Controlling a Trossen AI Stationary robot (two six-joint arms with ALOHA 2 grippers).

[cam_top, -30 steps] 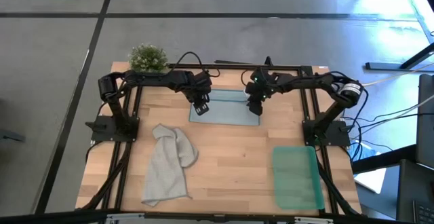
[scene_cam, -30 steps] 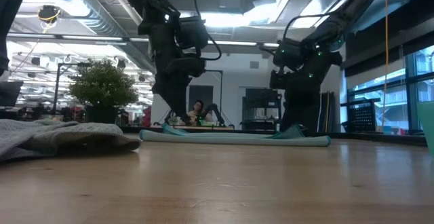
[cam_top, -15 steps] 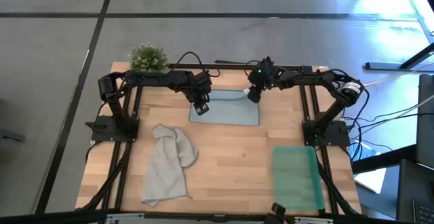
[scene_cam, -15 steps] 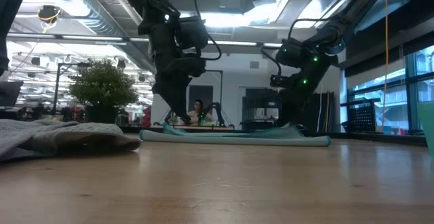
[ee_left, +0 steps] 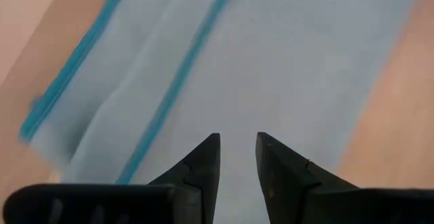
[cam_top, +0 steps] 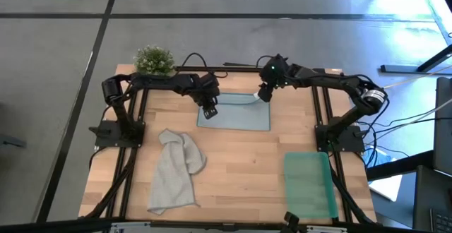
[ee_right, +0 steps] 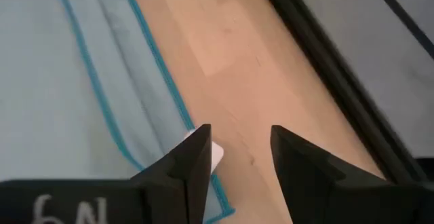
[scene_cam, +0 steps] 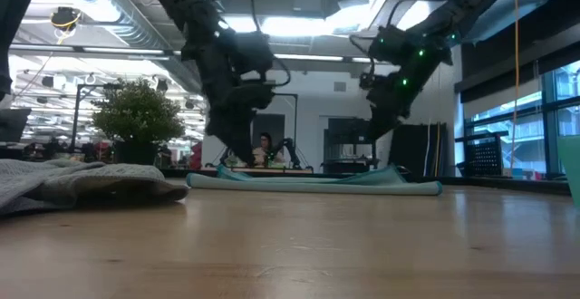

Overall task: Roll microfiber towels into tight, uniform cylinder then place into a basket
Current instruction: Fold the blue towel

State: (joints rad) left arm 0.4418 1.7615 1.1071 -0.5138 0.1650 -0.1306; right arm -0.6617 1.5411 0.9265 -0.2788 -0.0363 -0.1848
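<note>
The pale blue microfiber towel (cam_top: pixel 234 113) lies spread on the table at the far middle. A narrow strip along its far edge (ee_left: pixel 129 88) is folded over. My left gripper (cam_top: pixel 210 111) hovers open just above the towel's left part (ee_left: pixel 237 139), with nothing between its fingers. My right gripper (cam_top: pixel 263 95) hangs open above the towel's far right corner (ee_right: pixel 239 132); bare wood and the towel's corner show between its fingers. The grey towel (cam_top: pixel 175 171) lies crumpled at the near left. The green basket (cam_top: pixel 309 183) sits at the near right.
A small bushy plant (cam_top: pixel 153 60) stands at the far left corner. The black frame rails (cam_top: pixel 321 113) run along the table's sides. Bare wood (cam_top: pixel 240 162) lies between the grey towel and the basket. A white label (ee_right: pixel 214 155) sits at the blue towel's corner.
My right gripper has risen off the blue towel's right end and drawn back toward the far edge, tipping to a flatter slant. The towel stays lying on the table.
</note>
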